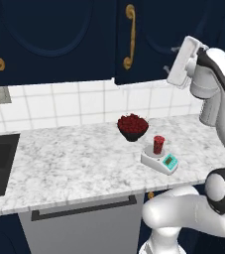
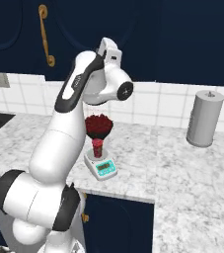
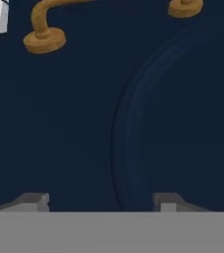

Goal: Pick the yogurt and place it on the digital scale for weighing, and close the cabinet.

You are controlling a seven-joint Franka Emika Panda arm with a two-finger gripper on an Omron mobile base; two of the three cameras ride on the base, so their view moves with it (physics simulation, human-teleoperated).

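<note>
- Up against the dark navy wall cabinet door (image 3: 84,123), the gripper (image 3: 101,201) has its two fingertips parted with nothing between them; empty, jaws apart, face-on to the arched panel moulding.
- Gold cabinet handle (image 3: 44,29) sits near the top left of the hand view, off to one side of the fingertips, not between them.
- From the left base view, the white hand (image 1: 186,62) is raised above the bench at the lower edge of the door with the vertical gold handle; that door looks to stand slightly out from its neighbour, so judged not fully shut. Can't tell if the fingertips touch the panel.
- Small red cylindrical yogurt cup (image 1: 158,144) stands upright on the round plate of the small flat white digital scale (image 1: 159,161) with teal display; placing part looks done.
- Dark bowl of red berries (image 1: 132,126) just behind the scale on the grey-white marble bench (image 1: 74,163), apart from it.
- Grey cylindrical canister (image 2: 205,118) well off to the right near the tiled wall.
- Step in hand, judged: close the cabinet.
- To do it well: press flat on the panel away from the hinge side, push straight until the door sits flush with the next one, keep the fingertips off the handle so they don't snag, keep the elbow high over the scale and cup.
</note>
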